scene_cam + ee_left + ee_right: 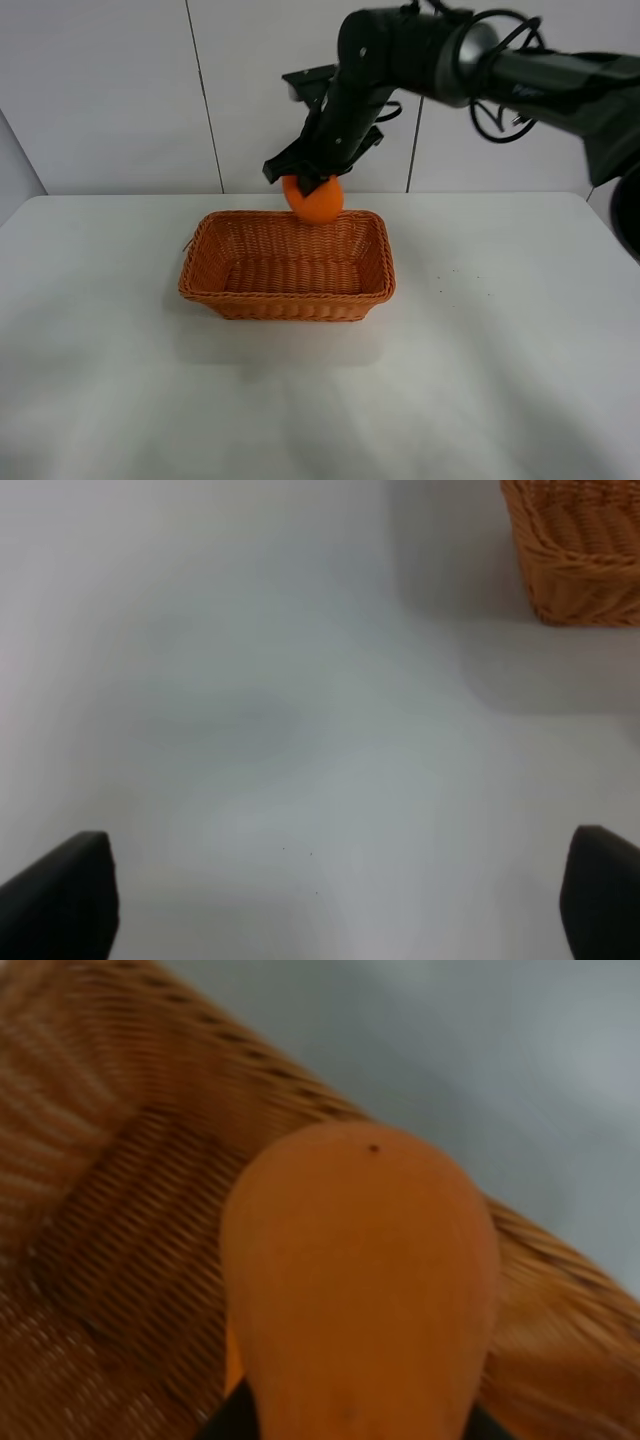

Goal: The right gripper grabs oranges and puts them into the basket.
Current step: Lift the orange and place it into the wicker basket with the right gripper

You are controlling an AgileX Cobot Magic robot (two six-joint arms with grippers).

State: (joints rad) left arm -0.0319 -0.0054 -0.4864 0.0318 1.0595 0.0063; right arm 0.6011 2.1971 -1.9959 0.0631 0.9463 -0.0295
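Note:
My right gripper point(312, 180) is shut on the orange point(314, 200) and holds it in the air above the far rim of the wicker basket point(225, 290). In the right wrist view the orange point(360, 1280) fills the middle, with the basket's woven inside point(120, 1220) below and behind it. The basket holds nothing that I can see. My left gripper point(335, 900) is open over bare table; only its two black fingertips point(60, 900) show. A corner of the basket point(580, 550) shows in the left wrist view, apart from that gripper.
The white table point(480, 380) carries only the basket. A white panelled wall point(120, 90) stands behind it. The right arm point(520, 70) reaches in from the upper right across the middle.

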